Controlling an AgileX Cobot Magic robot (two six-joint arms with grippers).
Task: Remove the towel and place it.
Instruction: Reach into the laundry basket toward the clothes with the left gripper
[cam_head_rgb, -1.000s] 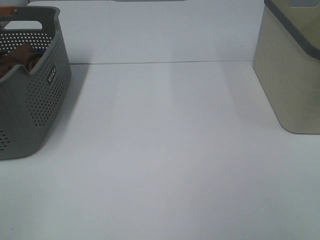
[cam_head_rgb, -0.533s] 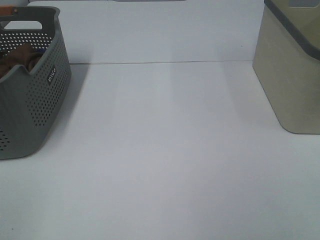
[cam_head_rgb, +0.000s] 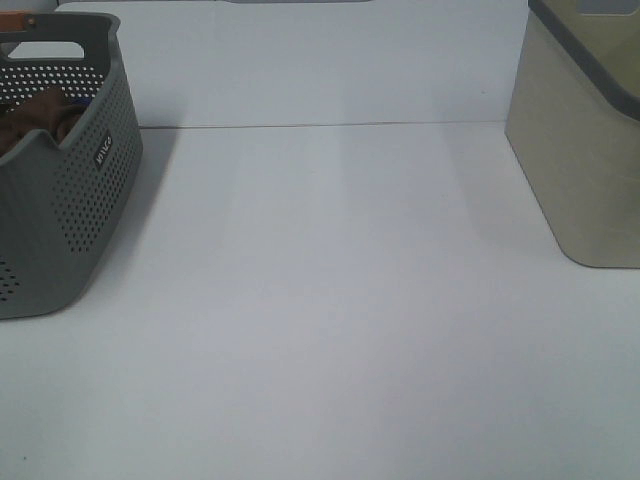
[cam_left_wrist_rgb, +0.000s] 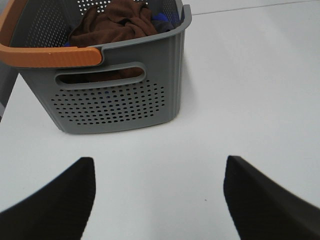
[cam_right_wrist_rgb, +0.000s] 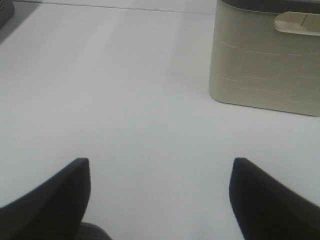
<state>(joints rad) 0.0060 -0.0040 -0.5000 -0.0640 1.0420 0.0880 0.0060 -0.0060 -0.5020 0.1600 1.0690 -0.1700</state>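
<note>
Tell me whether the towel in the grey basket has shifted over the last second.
No. The towel lies bunched in the same spot, judged against the rim of the grey basket.

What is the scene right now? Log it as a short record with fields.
towel: dark reddish-brown, bunched inside the grey basket, not held
blue cloth: partly showing beside the towel
beige bin: on the right of the table, inside not visible
left gripper: open, empty, facing the grey basket
right gripper: open, empty, facing the beige bin
status: towel not yet removed
</note>
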